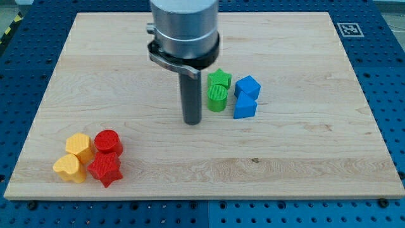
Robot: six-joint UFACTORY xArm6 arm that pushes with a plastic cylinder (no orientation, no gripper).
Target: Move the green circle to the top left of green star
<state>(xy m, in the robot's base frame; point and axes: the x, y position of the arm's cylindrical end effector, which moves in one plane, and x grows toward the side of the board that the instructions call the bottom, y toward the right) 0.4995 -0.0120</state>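
The green circle (216, 97) stands near the middle of the wooden board (304, 152), touching the green star (219, 79), which lies just above it towards the view's top. My tip (192, 121) rests on the board a short way to the left of the green circle and slightly below it, not touching it. The rod rises from the tip to the grey arm body at the view's top.
A blue cube (247, 87) and a blue triangular block (244, 107) sit right of the green pair. At the bottom left are a red cylinder (108, 142), a red star (105, 169), a yellow hexagon (79, 145) and a yellow heart (68, 168).
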